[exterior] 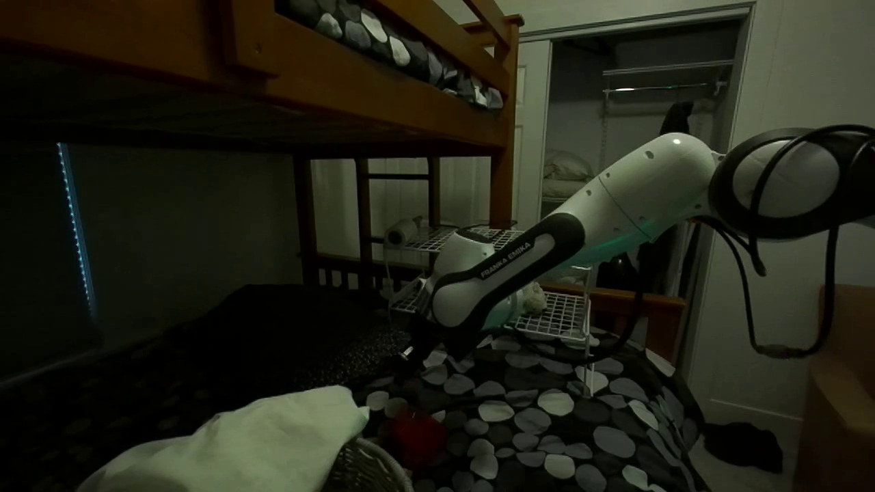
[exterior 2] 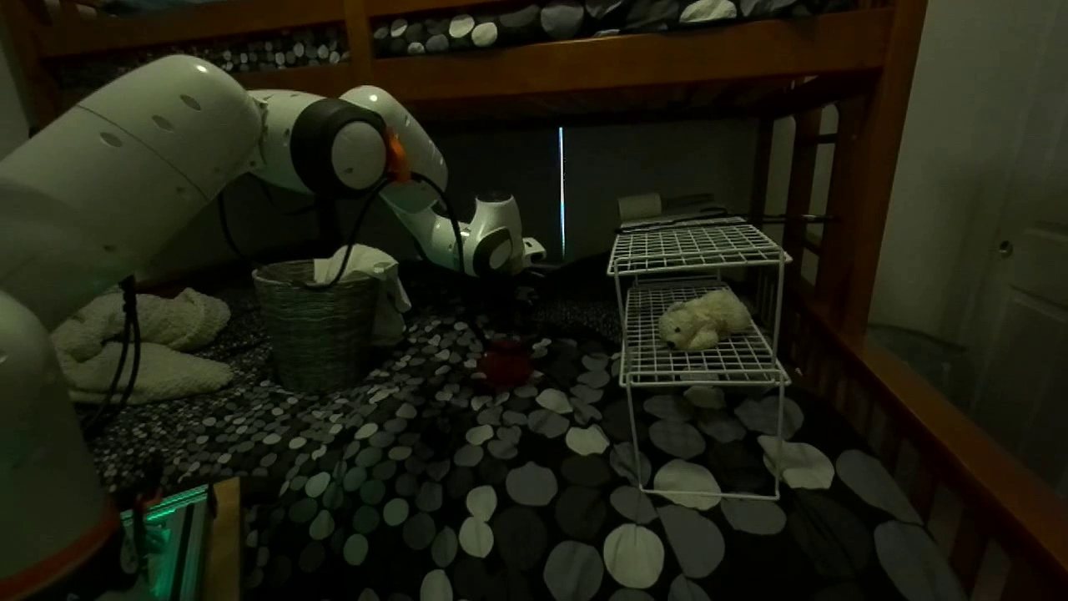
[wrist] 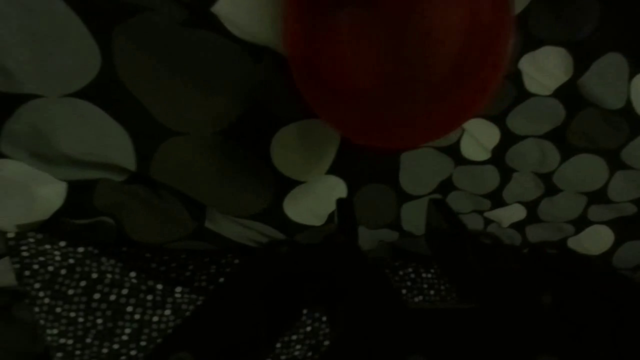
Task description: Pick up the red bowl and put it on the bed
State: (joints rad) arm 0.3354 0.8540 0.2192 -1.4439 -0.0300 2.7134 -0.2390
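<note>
On the bed (exterior 2: 417, 542), in an exterior view, you had: basket (exterior 2: 309, 342) at left, wire rack (exterior 2: 705, 385) at right, bowl (exterior 2: 505, 365) between. Cloth (exterior: 260, 437) lay over the basket; blanket (exterior 2: 175, 374) lay left of it; plush toy (exterior 2: 705, 320) lay on the rack's lower level. Your end effector (wrist: 389, 206) stood beside the bowl, apart.
</note>
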